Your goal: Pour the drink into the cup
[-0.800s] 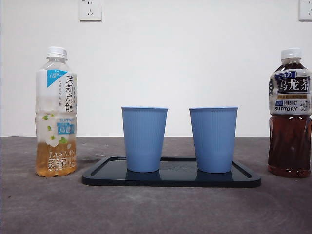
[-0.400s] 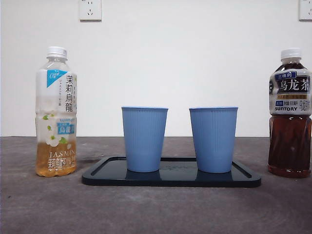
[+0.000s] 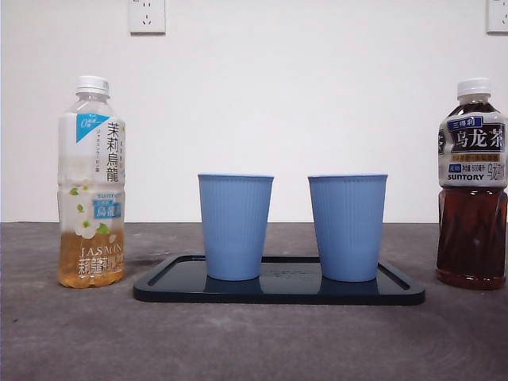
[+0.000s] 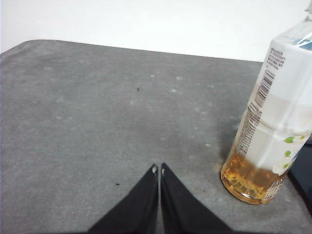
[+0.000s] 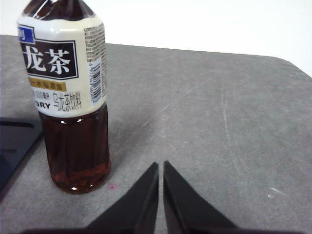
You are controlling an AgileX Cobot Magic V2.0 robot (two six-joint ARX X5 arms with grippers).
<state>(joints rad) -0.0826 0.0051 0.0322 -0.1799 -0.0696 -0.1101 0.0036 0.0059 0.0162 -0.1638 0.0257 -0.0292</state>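
Note:
Two blue ribbed cups stand upright on a dark tray (image 3: 397, 292): the left cup (image 3: 235, 226) and the right cup (image 3: 347, 227). A jasmine tea bottle (image 3: 92, 182) with a little pale drink stands left of the tray, capped. A dark oolong tea bottle (image 3: 472, 182) stands to the right, capped and nearly full. My left gripper (image 4: 158, 169) is shut and holds nothing, above the table beside the jasmine bottle (image 4: 270, 122). Beside the oolong bottle (image 5: 68, 92), my right gripper (image 5: 161, 166) is shut too, with nothing in it. Neither arm shows in the front view.
A white wall with two power sockets (image 3: 147, 14) closes off the back. The grey table (image 3: 254, 341) stretches in front of the tray. The tray's corner (image 5: 12, 141) shows in the right wrist view next to the oolong bottle.

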